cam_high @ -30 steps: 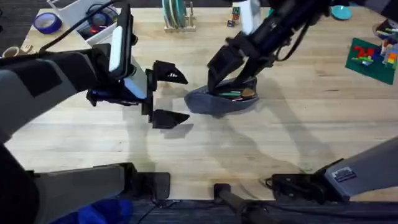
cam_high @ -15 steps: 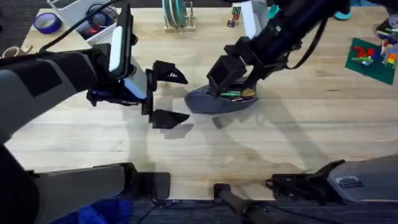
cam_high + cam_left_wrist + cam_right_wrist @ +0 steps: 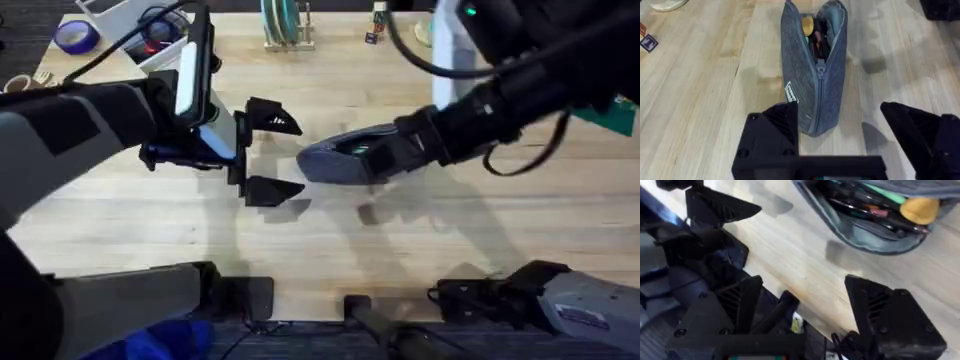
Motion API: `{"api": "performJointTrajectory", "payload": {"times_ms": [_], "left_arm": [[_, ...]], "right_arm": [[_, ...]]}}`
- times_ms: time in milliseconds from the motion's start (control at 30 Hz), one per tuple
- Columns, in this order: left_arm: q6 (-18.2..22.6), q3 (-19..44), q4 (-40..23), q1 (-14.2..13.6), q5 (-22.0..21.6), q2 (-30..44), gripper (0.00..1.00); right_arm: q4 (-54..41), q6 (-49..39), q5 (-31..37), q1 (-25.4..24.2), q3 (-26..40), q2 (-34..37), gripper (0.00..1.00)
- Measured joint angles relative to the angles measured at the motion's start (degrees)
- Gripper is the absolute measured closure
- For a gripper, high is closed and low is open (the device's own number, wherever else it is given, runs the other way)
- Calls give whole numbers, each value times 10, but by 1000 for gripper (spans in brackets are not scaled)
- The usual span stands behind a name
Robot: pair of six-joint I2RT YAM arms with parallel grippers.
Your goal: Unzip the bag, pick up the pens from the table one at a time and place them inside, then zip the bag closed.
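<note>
Bag open on the table, both grippers released and empty.

The bag (image 3: 335, 163) lies mid-table (image 3: 420, 250), its zipper (image 3: 819, 85) drawn partway so the far end gapes, and the pens (image 3: 816, 37) sit inside, among them a green one and something with a yellow end. The left gripper (image 3: 268, 155) hangs just beside the bag's closed end, jaws spread wide, grasping nothing; its wrist view has the bag lined up straight ahead between the fingers (image 3: 771, 135). The right gripper (image 3: 805, 310) hovers above the table next to the bag's open end, jaws apart too, nothing held. Its arm reaches in low over the bag from the right.
</note>
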Motion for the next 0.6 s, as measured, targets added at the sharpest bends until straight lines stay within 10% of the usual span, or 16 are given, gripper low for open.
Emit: {"api": "performJointTrajectory", "payload": {"times_ms": [600], "left_arm": [[0,0,0,0,0,0,6]], "right_arm": [[264,61,-78,-36,-145,-49,4]]}}
